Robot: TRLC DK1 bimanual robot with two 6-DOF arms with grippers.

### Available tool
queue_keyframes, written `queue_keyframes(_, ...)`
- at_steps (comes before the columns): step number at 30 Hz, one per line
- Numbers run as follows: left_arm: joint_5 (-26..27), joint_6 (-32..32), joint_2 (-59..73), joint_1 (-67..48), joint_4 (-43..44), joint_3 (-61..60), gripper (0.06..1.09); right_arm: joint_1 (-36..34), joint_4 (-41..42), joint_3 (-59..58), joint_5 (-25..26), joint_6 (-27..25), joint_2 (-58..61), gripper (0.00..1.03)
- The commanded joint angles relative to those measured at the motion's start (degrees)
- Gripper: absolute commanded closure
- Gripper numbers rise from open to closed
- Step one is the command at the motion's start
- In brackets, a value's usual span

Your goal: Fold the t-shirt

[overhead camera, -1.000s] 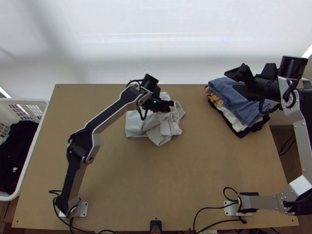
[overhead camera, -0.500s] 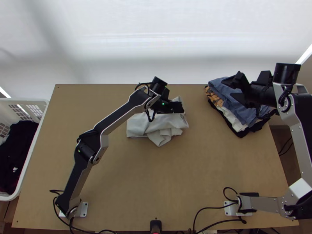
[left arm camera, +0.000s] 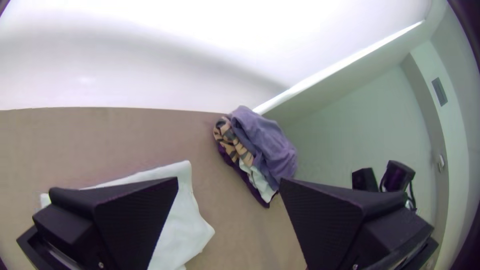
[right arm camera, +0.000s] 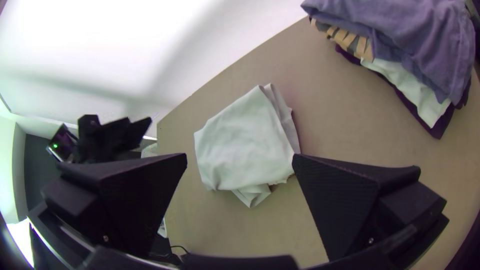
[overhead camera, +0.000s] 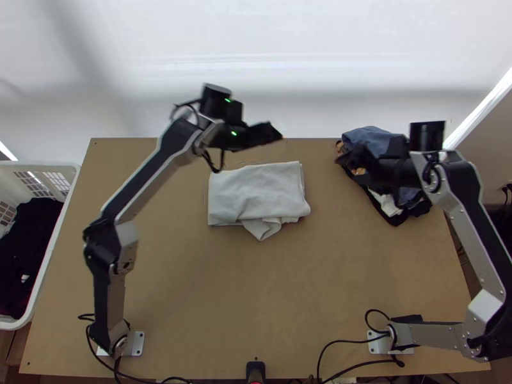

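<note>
Roughly folded, pale t-shirt [overhead camera: 256, 192] on table [overhead camera: 256, 294]; left pincer [overhead camera: 274, 134] spread wide.

Matt cloth t-shirt [overhead camera: 256, 192]; smooth wooden table [overhead camera: 205, 294].

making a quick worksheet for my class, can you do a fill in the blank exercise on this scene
The left pincer is ____, with its fingers wide apart.
The right pincer is gripping ____.
In the top view, the t-shirt lies to the ____ of the pile of clothes.
The dark clothes beside the table are in a white ____.

Missing words: open; nothing; left; basket
</note>
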Motion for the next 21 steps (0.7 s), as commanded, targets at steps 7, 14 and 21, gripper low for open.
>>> queue_keyframes(7, -0.45, 0.18, -8.13, 7.31, -5.52, 1.02, 0.10, -1.88, 1.46, -3.29, -15.63, -8.64, 13.83, 0.03)
queue_keyframes(14, -2.56, 2.02, -12.79, 12.93, -9.91, 1.02, 0.10, -4.95, 6.12, -2.58, -17.56, -14.44, 22.97, 0.03)
queue_keyframes(21, -3.52, 3.78, -16.92, 18.64, -13.16, -1.70, 0.10, -5.22, 6.12, -0.21, -18.88, -20.15, 31.05, 0.03)
